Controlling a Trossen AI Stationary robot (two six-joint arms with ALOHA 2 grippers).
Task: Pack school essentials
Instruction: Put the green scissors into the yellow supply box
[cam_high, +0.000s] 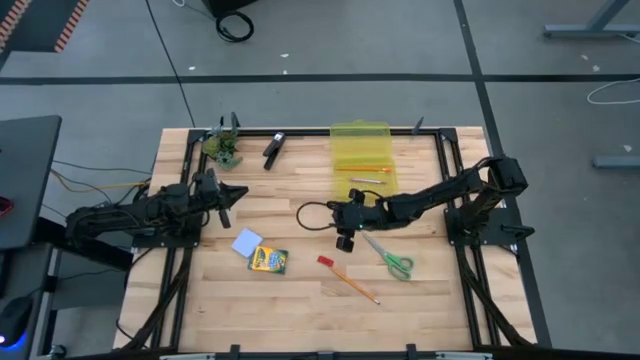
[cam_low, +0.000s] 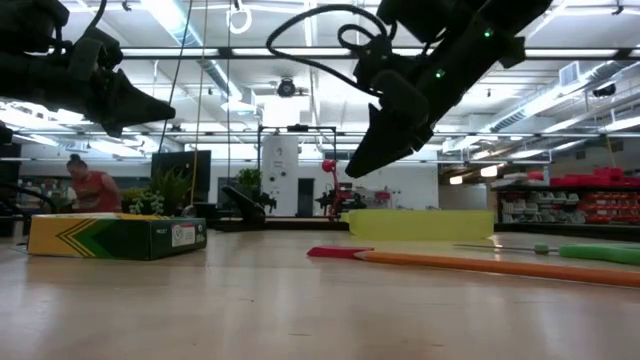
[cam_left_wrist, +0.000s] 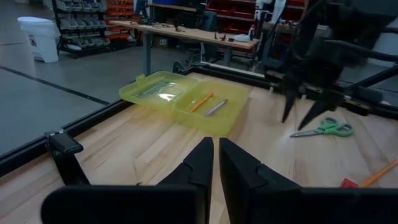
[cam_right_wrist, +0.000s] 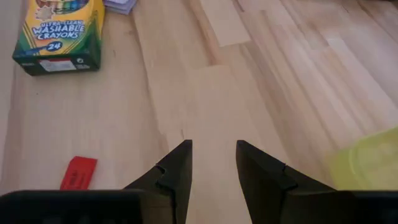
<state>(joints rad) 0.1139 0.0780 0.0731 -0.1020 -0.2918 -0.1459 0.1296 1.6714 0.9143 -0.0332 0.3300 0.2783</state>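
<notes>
The left tool (cam_high: 228, 196) hangs closed over the pale wooden plank table (cam_high: 300, 300). Beside it lie the light-blue square pad (cam_high: 246, 242) and the crayon box (cam_high: 268, 260) of cardboard. The right tool (cam_high: 345, 240) is open and empty above the flat red piece (cam_high: 325, 261), near the green-handled scissors (cam_high: 392, 260). A grey concrete floor (cam_high: 400, 40) surrounds the table.

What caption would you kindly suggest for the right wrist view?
Open right pincer hovers empty over the wooden table, crayon box and red eraser nearby.
</notes>
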